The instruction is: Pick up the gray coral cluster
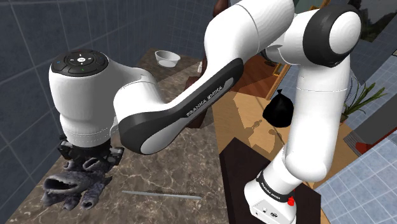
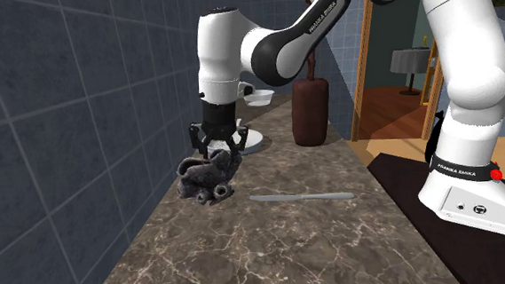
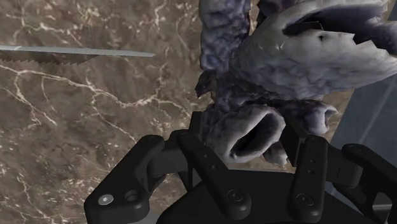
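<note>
**Shoulder view.** Arm (image 1: 191, 102), white, lettered "FRANKA EMIKA" along the forearm's dark panel. The writing on the base collar read the same. Gray coral cluster (image 1: 73, 184) lay on the marble counter (image 1: 184, 159), close to the tiled wall (image 1: 25, 63). The gripper (image 1: 89, 156) sat directly on top of it. A knife (image 1: 162, 194) lay just beside the coral on the stand's side, with bare marble beyond.

**Second exterior view.** The same lettering showed on the forearm and the base collar. The coral sat near the counter's wall-side edge. There was open marble toward the camera, and a brown vase (image 2: 311, 111) stood well apart.

**Wrist view.** No writing. The fingers (image 3: 202, 153) were narrowed onto one tubular branch of the coral and clasped it from both sides. The knife's serrated blade lay apart on open marble.
</note>
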You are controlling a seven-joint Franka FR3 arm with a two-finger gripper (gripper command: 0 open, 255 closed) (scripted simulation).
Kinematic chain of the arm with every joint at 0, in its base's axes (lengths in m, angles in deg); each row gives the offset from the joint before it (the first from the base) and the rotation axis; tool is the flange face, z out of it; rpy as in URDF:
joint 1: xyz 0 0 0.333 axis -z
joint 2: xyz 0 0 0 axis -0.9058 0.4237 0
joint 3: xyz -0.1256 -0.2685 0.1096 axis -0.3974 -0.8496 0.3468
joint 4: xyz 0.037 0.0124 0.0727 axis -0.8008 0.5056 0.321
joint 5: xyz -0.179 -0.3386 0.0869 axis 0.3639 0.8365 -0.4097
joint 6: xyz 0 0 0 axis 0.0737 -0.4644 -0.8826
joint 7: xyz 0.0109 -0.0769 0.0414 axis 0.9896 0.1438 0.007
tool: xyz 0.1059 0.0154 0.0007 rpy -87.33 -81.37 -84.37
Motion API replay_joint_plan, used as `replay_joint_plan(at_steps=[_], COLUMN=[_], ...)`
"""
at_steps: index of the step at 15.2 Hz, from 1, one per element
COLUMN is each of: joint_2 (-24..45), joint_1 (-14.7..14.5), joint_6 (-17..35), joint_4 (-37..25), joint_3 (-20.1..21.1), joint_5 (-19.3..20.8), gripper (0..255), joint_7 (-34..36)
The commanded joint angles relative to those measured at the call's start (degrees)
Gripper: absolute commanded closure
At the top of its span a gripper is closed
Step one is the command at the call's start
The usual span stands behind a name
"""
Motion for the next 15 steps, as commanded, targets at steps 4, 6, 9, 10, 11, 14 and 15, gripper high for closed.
replay_joint_plan(at_steps=[4,6,9,10,11,14,15], joint_2=[-0.86,-1.81,-3.20,-3.66,-4.10,-5.41,-5.83], joint_1=[0.63,1.29,2.25,2.55,2.85,3.71,3.99], joint_6=[-0.91,-1.83,-3.25,-3.74,-4.23,-5.75,-6.26], joint_4=[-0.29,-0.65,-1.29,-1.53,-1.79,-2.63,-2.94], joint_3=[0.83,1.68,2.90,3.29,3.67,4.75,5.09], joint_5=[-1.16,-2.35,-4.11,-4.68,-5.25,-6.92,-7.46], gripper=[255,255,255,255,255,255,255], joint_7=[-0.89,-1.76,-3.05,-3.48,-3.90,-5.15,-5.56])
